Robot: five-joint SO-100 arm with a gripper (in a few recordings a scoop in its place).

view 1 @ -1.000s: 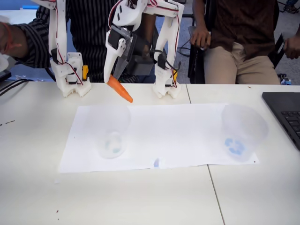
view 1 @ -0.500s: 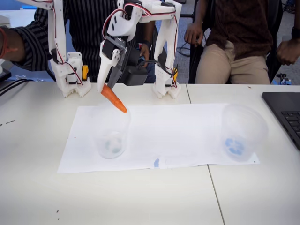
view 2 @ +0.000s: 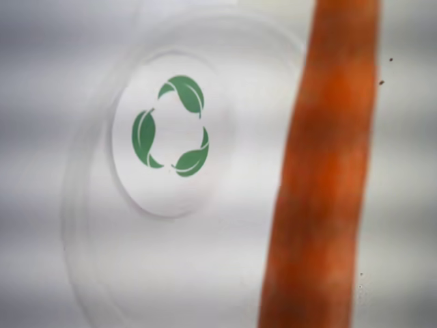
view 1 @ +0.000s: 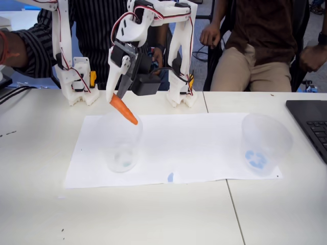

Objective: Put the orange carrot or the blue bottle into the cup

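Left of centre in the fixed view, my claw (view 1: 118,96) pinches the carrot (view 1: 124,109) tip-down over the cup (view 1: 121,145); next I centre it, then release.

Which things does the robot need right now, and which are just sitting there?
Needed: the carrot held in the gripper, and the small cup under it.
Just sitting there: the wider cup, the paper sheet, the laptop.
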